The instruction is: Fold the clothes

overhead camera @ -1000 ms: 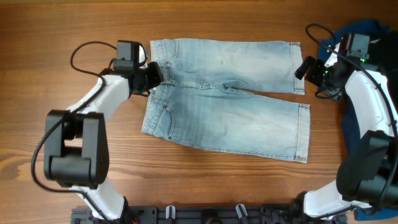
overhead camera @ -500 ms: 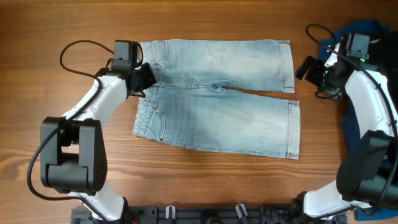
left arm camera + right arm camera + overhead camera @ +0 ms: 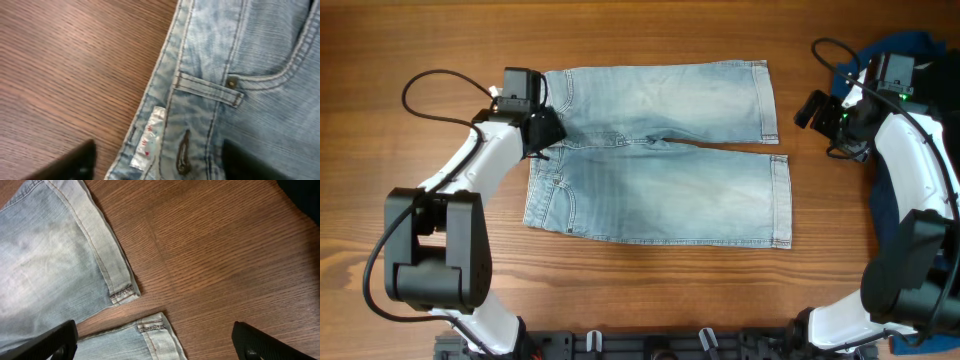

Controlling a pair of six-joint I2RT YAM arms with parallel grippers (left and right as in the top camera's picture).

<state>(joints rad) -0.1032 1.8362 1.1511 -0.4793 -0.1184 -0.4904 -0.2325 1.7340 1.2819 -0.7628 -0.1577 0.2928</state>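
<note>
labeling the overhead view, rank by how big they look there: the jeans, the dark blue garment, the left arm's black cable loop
1. jeans, by far the largest.
2. dark blue garment, only partly visible behind the right arm, so its true extent is unsure.
3. black cable loop, thin, though its loop spans an area close to the garment's visible patches.

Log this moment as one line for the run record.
jeans: flat on table, unfolded | left gripper: open over waistband | right gripper: open, beside cuffs, touching nothing | fold: not begun
</note>
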